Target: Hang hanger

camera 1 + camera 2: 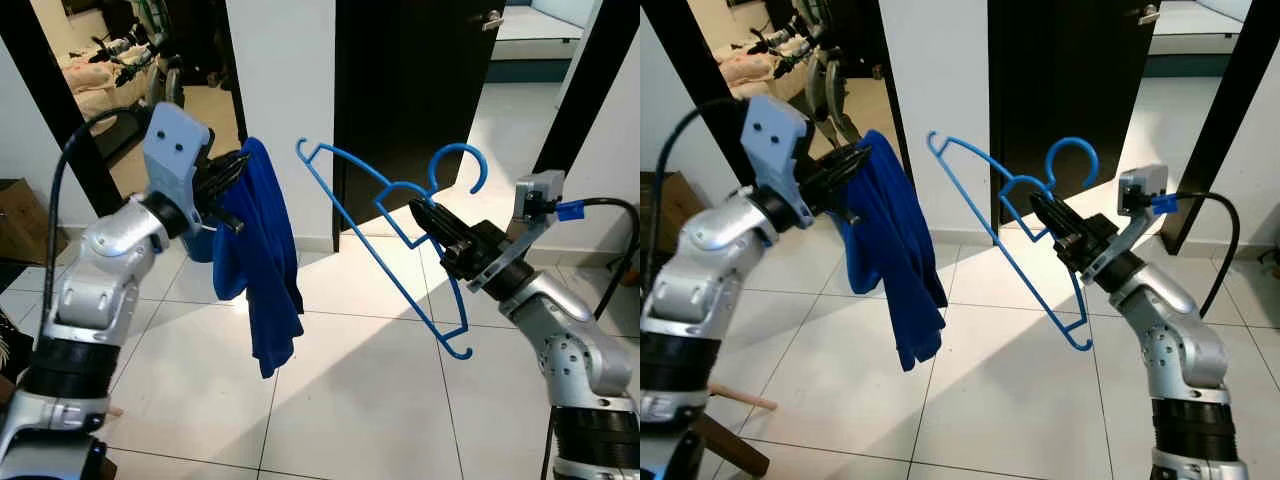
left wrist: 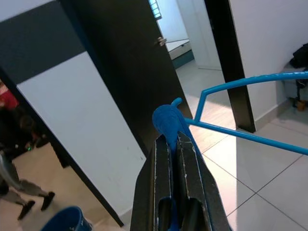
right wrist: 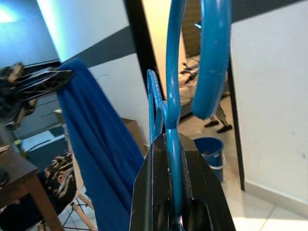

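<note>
While the right hand grips the hanger, a bucket stands behind.

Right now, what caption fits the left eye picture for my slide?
Left claw holds up a blue cloth while right claw grips a blue hanger beside it.

Blue cloth: its upper edge is hidden between the closed fingers of the left gripper; how much is pinched cannot be told.
Blue hanger: the stretch by its neck is covered by the clamped fingers of the right gripper; in the left wrist view its bars run off the picture's edge.
Blue bucket: cut off by the frame's edge in the left wrist view, mostly in view beside the gripper in the right wrist view.
Person behind the cloth: just legs and shoes, too small to tell more.
Doorway room beyond the cloth: contents cluttered, unclear.
</note>
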Tool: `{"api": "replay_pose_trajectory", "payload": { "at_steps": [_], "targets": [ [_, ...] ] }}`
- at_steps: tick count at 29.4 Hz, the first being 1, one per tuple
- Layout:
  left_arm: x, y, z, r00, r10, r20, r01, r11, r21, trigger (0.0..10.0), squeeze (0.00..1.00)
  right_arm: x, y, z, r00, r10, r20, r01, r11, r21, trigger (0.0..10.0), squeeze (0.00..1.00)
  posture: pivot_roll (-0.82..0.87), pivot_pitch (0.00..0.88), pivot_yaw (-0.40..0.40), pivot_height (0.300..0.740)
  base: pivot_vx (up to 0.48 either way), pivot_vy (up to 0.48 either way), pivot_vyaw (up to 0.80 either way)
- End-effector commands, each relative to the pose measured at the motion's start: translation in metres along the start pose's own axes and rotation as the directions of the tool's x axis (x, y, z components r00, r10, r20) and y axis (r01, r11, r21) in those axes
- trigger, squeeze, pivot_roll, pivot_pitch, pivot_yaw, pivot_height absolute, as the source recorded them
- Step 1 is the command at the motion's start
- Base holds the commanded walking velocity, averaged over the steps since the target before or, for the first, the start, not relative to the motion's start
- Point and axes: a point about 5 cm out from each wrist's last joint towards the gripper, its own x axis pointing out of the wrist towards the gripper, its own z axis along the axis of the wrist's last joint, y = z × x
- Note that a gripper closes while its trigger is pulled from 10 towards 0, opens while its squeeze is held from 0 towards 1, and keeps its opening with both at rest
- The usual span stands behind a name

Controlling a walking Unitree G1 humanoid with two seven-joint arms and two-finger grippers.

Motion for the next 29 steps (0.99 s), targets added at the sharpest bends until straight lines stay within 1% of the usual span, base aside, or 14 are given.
{"api": "replay_pose_trajectory", "payload": {
  "at_steps": [1, 7, 10, 13, 16, 17, 18, 19, 20, 21, 22, 24, 26, 29],
  "targets": [
    [-0.001, 0.007, 0.017, 0.999, -0.035, 0.021, 0.032, 0.995, 0.096, 10.0, 0.00, 0.005, 0.010, 0.001, 0.998, 0.069, 0.002, -0.069, 0.998, -0.014, 10.0, 0.00, -0.05, 0.000, 0.061, 0.731, 0.000, 0.000, 0.00],
    [-0.005, 0.018, 0.030, 0.997, -0.079, 0.019, 0.074, 0.975, 0.209, 10.0, 0.00, 0.002, -0.009, 0.008, 0.998, 0.065, 0.021, -0.065, 0.998, -0.017, 10.0, 0.00, -0.01, 0.000, 0.041, 0.731, 0.000, 0.000, 0.00],
    [-0.006, 0.021, 0.036, 0.994, -0.105, 0.027, 0.095, 0.964, 0.249, 10.0, 0.00, -0.002, -0.012, 0.014, 0.996, 0.092, 0.023, -0.092, 0.996, -0.019, 10.0, 0.00, 0.00, 0.000, 0.029, 0.731, 0.000, 0.000, 0.00],
    [-0.017, 0.016, 0.054, 0.957, -0.290, 0.021, 0.258, 0.880, 0.399, 10.0, 0.00, -0.027, -0.023, 0.024, 0.983, 0.183, -0.029, -0.184, 0.982, -0.034, 10.0, 0.00, 0.04, 0.000, 0.006, 0.731, 0.000, 0.000, 0.00],
    [-0.021, 0.013, 0.059, 0.940, -0.342, 0.013, 0.305, 0.855, 0.420, 10.0, 0.00, -0.032, -0.028, 0.028, 0.981, 0.190, -0.036, -0.191, 0.981, -0.037, 10.0, 0.00, 0.04, 0.000, 0.004, 0.731, 0.000, 0.000, 0.00],
    [-0.025, 0.011, 0.064, 0.919, -0.393, 0.009, 0.351, 0.830, 0.434, 10.0, 0.00, -0.035, -0.029, 0.032, 0.972, 0.228, -0.054, -0.230, 0.972, -0.046, 10.0, 0.00, 0.04, 0.000, 0.005, 0.731, 0.000, 0.000, 0.00],
    [-0.025, 0.011, 0.064, 0.919, -0.393, 0.009, 0.351, 0.830, 0.434, 10.0, 0.00, -0.035, -0.029, 0.032, 0.972, 0.228, -0.054, -0.230, 0.972, -0.046, 10.0, 0.00, 0.04, 0.000, 0.005, 0.731, 0.000, 0.000, 0.00],
    [-0.028, 0.008, 0.067, 0.896, -0.444, 0.002, 0.397, 0.803, 0.444, 10.0, 0.00, -0.036, -0.027, 0.036, 0.955, 0.286, -0.081, -0.290, 0.956, -0.050, 10.0, 0.00, 0.04, 0.000, 0.005, 0.731, 0.000, 0.000, 0.00],
    [-0.028, 0.008, 0.067, 0.896, -0.444, 0.002, 0.397, 0.803, 0.444, 10.0, 0.00, -0.036, -0.027, 0.036, 0.955, 0.286, -0.081, -0.290, 0.956, -0.050, 10.0, 0.00, 0.04, 0.000, 0.005, 0.731, 0.000, 0.000, 0.00],
    [-0.033, 0.000, 0.072, 0.847, -0.532, -0.002, 0.479, 0.761, 0.436, 10.0, 0.00, -0.034, -0.018, 0.040, 0.900, 0.413, -0.140, -0.422, 0.906, -0.039, 10.0, 0.00, 0.03, 0.000, 0.004, 0.731, 0.000, 0.000, 0.00],
    [-0.035, -0.003, 0.073, 0.825, -0.565, -0.002, 0.512, 0.745, 0.427, 10.0, 0.00, -0.033, -0.015, 0.041, 0.876, 0.453, -0.162, -0.464, 0.885, -0.031, 10.0, 0.00, 0.02, 0.000, 0.005, 0.731, 0.000, 0.000, 0.00],
    [-0.035, -0.003, 0.073, 0.825, -0.565, -0.002, 0.512, 0.745, 0.427, 10.0, 0.00, -0.033, -0.015, 0.041, 0.876, 0.453, -0.162, -0.464, 0.885, -0.031, 10.0, 0.00, 0.02, 0.000, 0.005, 0.731, 0.000, 0.000, 0.00],
    [-0.036, -0.013, 0.075, 0.767, -0.641, -0.010, 0.587, 0.697, 0.412, 10.0, 0.00, -0.029, -0.006, 0.043, 0.827, 0.526, -0.196, -0.540, 0.841, -0.022, 10.0, 0.00, 0.00, 0.000, 0.019, 0.731, 0.000, 0.000, 0.00],
    [-0.037, -0.018, 0.073, 0.719, -0.694, -0.045, 0.647, 0.643, 0.410, 10.0, 0.00, -0.030, -0.005, 0.051, 0.790, 0.576, -0.210, -0.591, 0.807, -0.013, 10.0, 0.00, 0.00, 0.000, 0.028, 0.731, 0.000, 0.000, 0.00]
  ]
}}
